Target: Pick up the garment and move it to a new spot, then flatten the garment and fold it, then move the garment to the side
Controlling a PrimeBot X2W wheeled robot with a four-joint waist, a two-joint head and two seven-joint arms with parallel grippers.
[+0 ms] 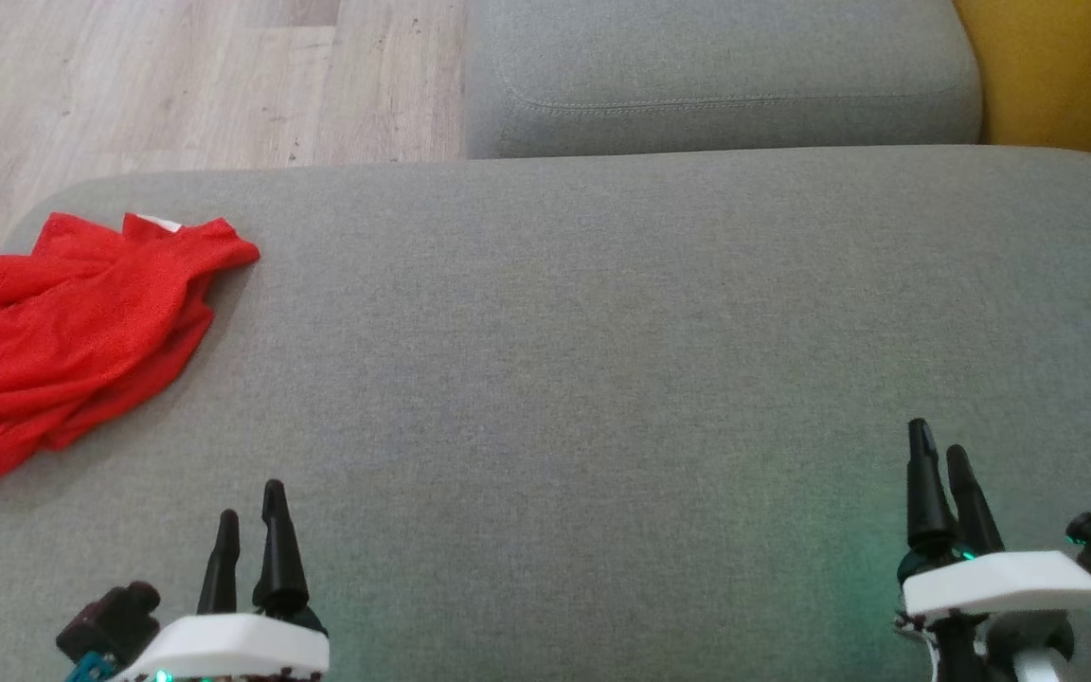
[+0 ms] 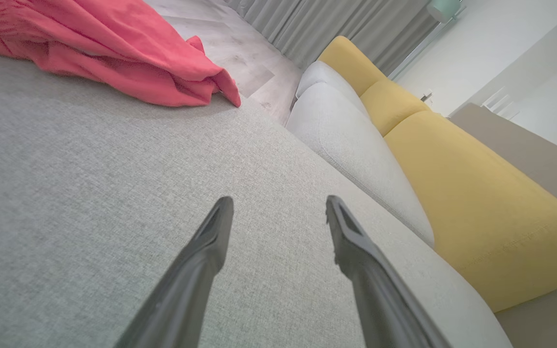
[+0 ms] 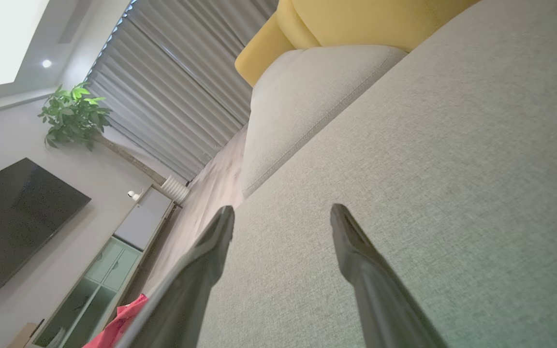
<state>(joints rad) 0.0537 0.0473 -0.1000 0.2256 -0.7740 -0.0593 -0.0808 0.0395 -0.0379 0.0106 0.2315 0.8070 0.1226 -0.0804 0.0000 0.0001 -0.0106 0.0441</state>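
A red garment lies crumpled at the far left end of a grey sofa seat, part of it running out of the head view's left side. From the left fingers it sits ahead and off to their left, near but not touching. From the right fingers it is well apart, across the whole seat.

The heap's long axis runs on a slant. One bunched corner points ahead of the left fingers and towards the middle of the seat, and the other end trails back and outward to their left.

In the left wrist view the garment fills the upper left corner beyond the left fingers, which are spread wide over bare fabric and grasp nothing. The right fingers are likewise released and empty, and a scrap of red shows past them, low on their left.

The left arm is plainly the nearer one. The pickup likely calls for a reach forward and leftward.
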